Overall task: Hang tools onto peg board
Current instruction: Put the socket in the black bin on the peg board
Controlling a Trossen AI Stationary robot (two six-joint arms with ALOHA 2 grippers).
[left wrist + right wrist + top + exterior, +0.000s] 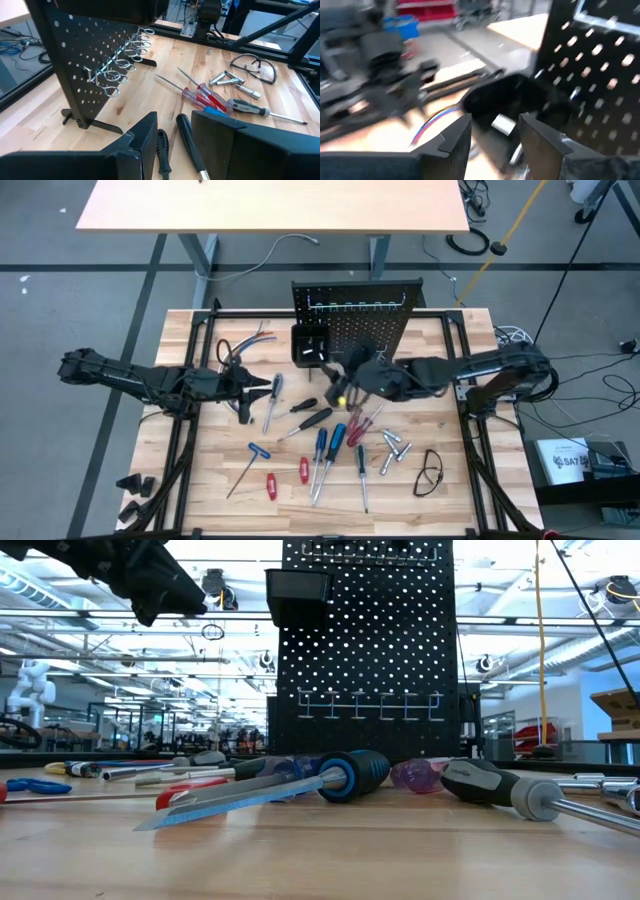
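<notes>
The black peg board (358, 315) stands upright at the table's far middle, with a row of metal hooks (117, 67) and a small black bin (515, 105) on its front. Several tools lie flat on the tabletop before it: blue-handled screwdrivers (322, 445), red-handled ones (207, 97) and black-handled ones (192, 150). My right gripper (495, 127) hovers open just in front of the bin, nothing between its fingers; a small silver piece (502, 124) lies in the bin. My left gripper (175, 125) is open just left of the black-handled screwdrivers, left of the board, clear of them.
Clear safety glasses (430, 472) and loose silver bits (395, 445) lie at the near right. A bundle of coloured wires (245, 345) sits left of the board. A T-handled tool (250, 460) and small red pieces (270, 485) lie at the near left.
</notes>
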